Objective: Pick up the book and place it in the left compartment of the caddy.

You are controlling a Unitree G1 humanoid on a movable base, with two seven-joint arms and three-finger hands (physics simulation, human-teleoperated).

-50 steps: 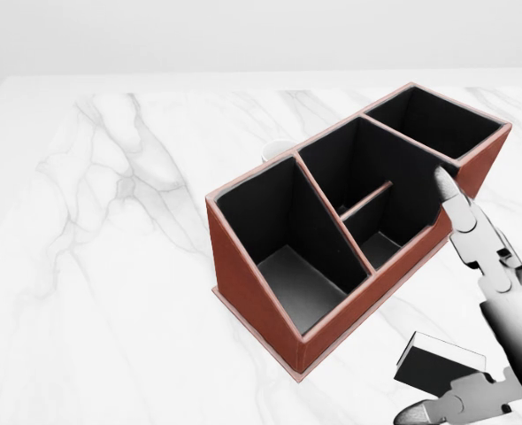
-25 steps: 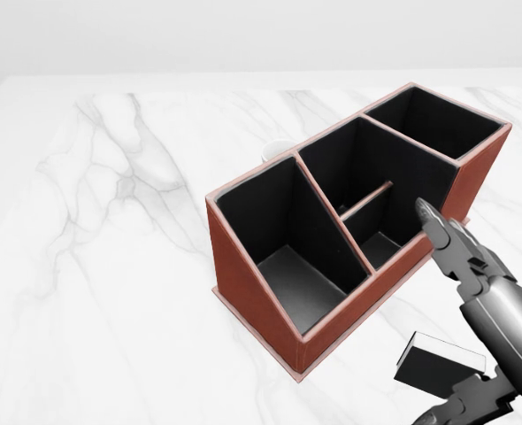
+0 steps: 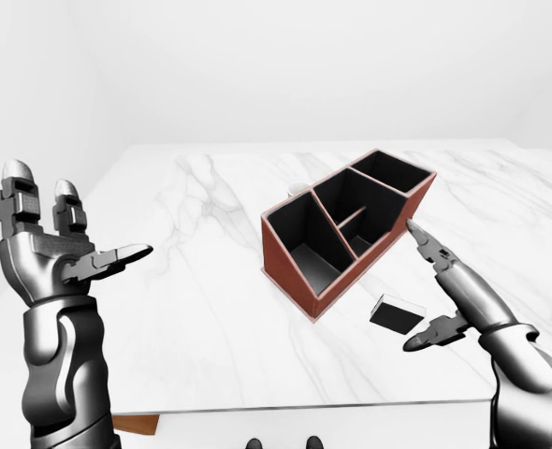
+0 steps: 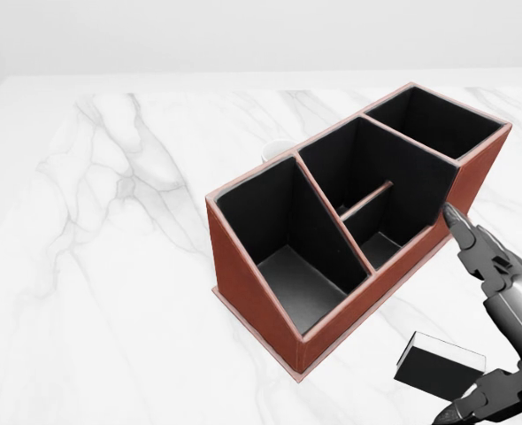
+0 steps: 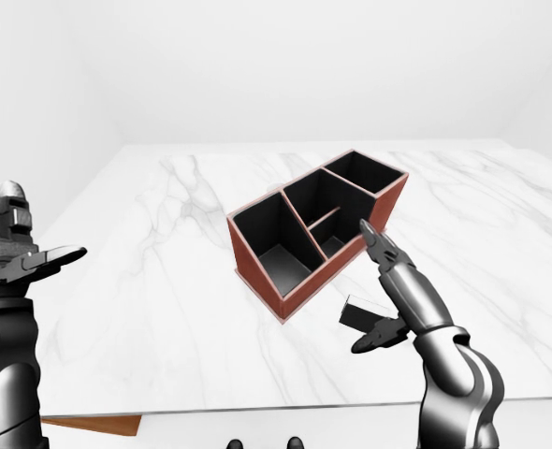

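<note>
The right hand's fingers (image 3: 424, 241) stood spread wide and held nothing, the long digits pointing toward the upper left of the left-eye view and the thumb reaching low toward the left. The right hand (image 3: 463, 295) hovered at the lower right of that view, just beside the book (image 3: 397, 313), whose dark cover and pale page edge lay flat on the table (image 3: 192, 281) between the thumb and the long digits; whether any finger touched it could not be told.

Near the book, toward the centre of the frame, sat the reddish-brown caddy (image 4: 243, 274), set at a slant, its black-lined compartments open to the top. Its left compartment (image 4: 287, 266) held nothing, seen clearly in the head view. A small pale round object (image 4: 276, 148) peeped from behind the caddy's upper left rim.

At the far left of the left-eye view, the left hand (image 3: 47, 248) was raised well apart from the caddy, its fingers (image 3: 18, 201) also open and upright, its thumb jutting right, gripping nothing. White marble with grey veins covered the table.
</note>
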